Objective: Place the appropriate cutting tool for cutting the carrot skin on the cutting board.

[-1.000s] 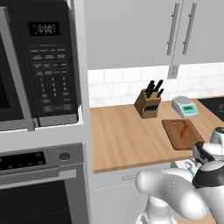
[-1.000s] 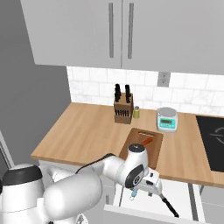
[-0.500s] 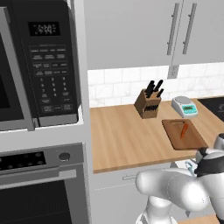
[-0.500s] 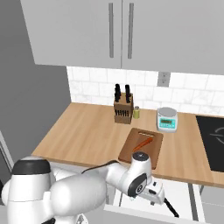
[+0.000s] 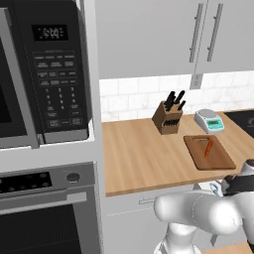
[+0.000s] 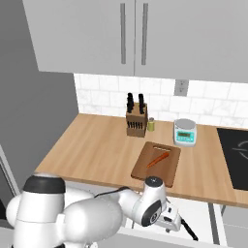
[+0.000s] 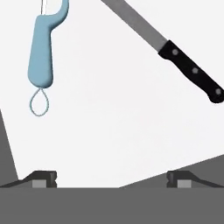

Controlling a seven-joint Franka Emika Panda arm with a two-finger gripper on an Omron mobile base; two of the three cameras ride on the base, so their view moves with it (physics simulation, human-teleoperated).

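In the white drawer (image 7: 113, 131), the cutting tool (image 7: 42, 52) lies near a black-handled knife (image 7: 192, 70).

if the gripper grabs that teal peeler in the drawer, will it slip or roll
The peeler lies flat, so it probably won't roll. Its handle looks smooth and rounded, so it may slip or pivot between the fingers. It looks slim and stiff, likely light; its cord loop would dangle.

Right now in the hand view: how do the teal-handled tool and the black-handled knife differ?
The cutting tool has a rounded teal handle with a cord loop; the black-handled knife has a riveted handle. The cutting tool lies nearly straight up the frame; the knife runs diagonally. Both lie on the same white surface.
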